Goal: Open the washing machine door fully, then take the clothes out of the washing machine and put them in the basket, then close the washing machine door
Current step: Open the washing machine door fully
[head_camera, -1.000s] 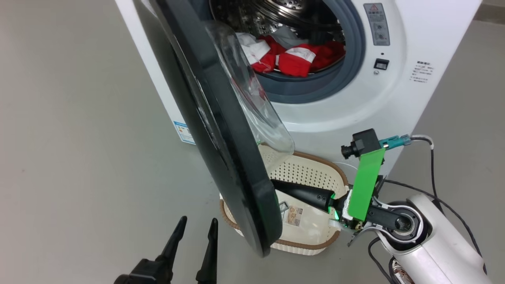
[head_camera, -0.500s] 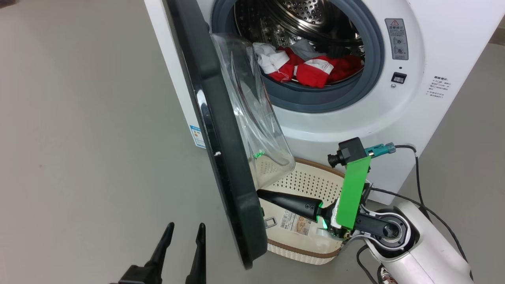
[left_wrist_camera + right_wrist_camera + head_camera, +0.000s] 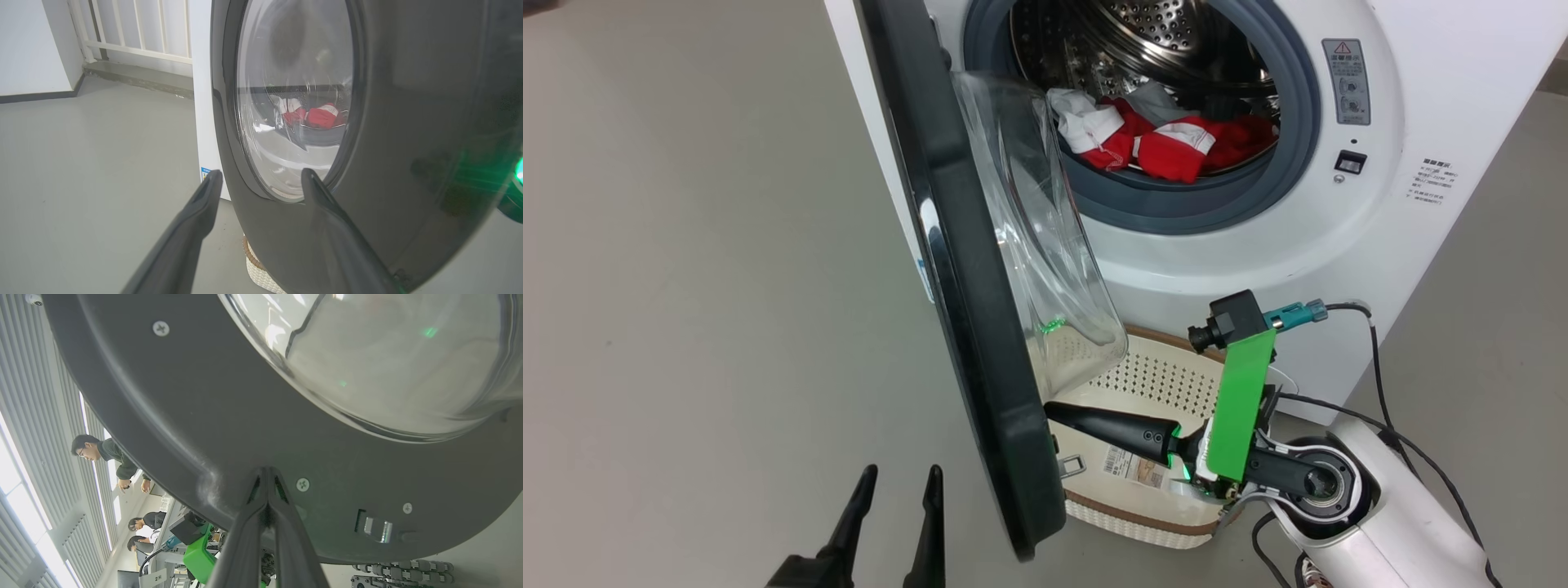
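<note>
Right claw (image 3: 1052, 407), pinched shut and empty, sets its tip against the inner face of the round black-rimmed glass door (image 3: 972, 343), seemingly to push it wider toward nine o'clock. Left claw (image 3: 902, 472) hangs wide at seven. Soft red-and-white clothes (image 3: 1168, 151) lie inside the white front-loading washing machine (image 3: 1339, 245) at twelve.

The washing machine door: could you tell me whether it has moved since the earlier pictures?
Yes. The washing machine door has swung further open, leftward: its rim now nearly hides the blue label on the washing machine.
</note>
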Robot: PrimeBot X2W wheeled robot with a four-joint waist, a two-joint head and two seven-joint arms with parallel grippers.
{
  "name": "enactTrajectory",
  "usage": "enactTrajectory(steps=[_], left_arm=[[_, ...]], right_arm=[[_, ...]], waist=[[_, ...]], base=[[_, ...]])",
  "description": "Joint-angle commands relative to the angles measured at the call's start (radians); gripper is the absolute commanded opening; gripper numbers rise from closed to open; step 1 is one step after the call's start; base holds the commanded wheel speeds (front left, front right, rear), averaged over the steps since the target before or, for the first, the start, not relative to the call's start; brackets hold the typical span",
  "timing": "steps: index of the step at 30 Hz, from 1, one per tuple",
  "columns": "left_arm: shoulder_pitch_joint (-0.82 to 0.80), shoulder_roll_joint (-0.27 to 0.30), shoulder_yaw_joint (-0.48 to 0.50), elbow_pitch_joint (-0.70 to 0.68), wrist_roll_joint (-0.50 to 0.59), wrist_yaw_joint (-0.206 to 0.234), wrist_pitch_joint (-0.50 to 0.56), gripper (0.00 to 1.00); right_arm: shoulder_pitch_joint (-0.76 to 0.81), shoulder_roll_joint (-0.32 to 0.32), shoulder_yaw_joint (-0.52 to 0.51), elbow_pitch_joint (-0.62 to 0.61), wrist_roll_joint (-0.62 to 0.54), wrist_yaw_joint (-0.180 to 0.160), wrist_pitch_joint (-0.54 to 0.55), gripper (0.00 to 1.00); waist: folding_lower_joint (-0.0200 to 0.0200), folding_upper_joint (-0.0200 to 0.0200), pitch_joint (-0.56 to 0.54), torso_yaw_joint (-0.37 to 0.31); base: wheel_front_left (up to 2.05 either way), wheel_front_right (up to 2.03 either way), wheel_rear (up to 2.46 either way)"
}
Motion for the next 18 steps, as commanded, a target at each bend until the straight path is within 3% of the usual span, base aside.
enactTrajectory(steps=[1, 3, 4, 5, 7, 8, 9, 10, 11, 18], left_arm=[[-0.012, 0.006, 0.034, -0.025, 0.01, 0.002, -0.012, 1.0], [-0.014, 0.006, 0.035, -0.02, 0.011, -0.002, -0.012, 1.0], [-0.014, 0.006, 0.035, -0.017, 0.012, -0.004, -0.012, 1.0], [-0.015, 0.006, 0.036, -0.014, 0.013, -0.006, -0.012, 1.0], [-0.016, 0.006, 0.037, -0.008, 0.015, -0.01, -0.012, 1.0], [-0.016, 0.006, 0.037, -0.005, 0.015, -0.012, -0.012, 1.0], [-0.017, 0.006, 0.037, -0.001, 0.016, -0.015, -0.012, 1.0], [-0.018, 0.006, 0.037, 0.002, 0.017, -0.018, -0.012, 1.0], [-0.019, 0.006, 0.036, 0.006, 0.018, -0.021, -0.012, 1.0], [-0.022, 0.006, 0.049, 0.018, 0.02, -0.03, -0.012, 1.0]], right_arm=[[-0.012, 0.024, 0.006, -0.024, -0.016, 0.008, -0.007, 0.0], [-0.004, 0.02, -0.001, -0.021, -0.025, 0.008, -0.018, 0.0], [0.001, 0.017, -0.004, -0.019, -0.03, 0.008, -0.026, 0.13], [0.008, 0.014, -0.007, -0.018, -0.033, 0.008, -0.031, 0.16], [0.024, 0.005, -0.012, -0.016, -0.041, 0.008, -0.044, 0.41], [0.034, -0.001, -0.013, -0.017, -0.045, 0.008, -0.051, 0.48], [0.044, -0.006, -0.016, -0.018, -0.048, 0.008, -0.06, 0.65], [0.056, -0.012, -0.021, -0.018, -0.05, 0.008, -0.07, 0.92], [0.068, -0.018, -0.025, -0.018, -0.051, 0.008, -0.079, 1.0], [0.135, -0.061, -0.046, -0.011, -0.073, 0.008, -0.149, 1.0]], waist=[[0.0, 0.0, -0.001, -0.001], [0.0, 0.0, -0.005, -0.003], [0.0, 0.0, -0.008, -0.005], [0.0, 0.0, -0.011, -0.006], [0.0, 0.0, -0.018, -0.009], [0.0, 0.0, -0.022, -0.01], [0.0, 0.0, -0.024, -0.012], [0.0, 0.0, -0.026, -0.013], [0.0, 0.0, -0.029, -0.014], [0.0, 0.0, -0.034, -0.034]], base=[[0.0, 0.0, 0.0], [0.0, 0.0, 0.0], [0.0, 0.0, 0.0], [0.0, 0.0, 0.0], [0.0, 0.0, 0.0], [0.0, 0.0, 0.0], [0.0, 0.0, 0.0], [0.0, 0.0, 0.0], [0.0, 0.0, 0.0], [0.0, 0.0, 0.0]])
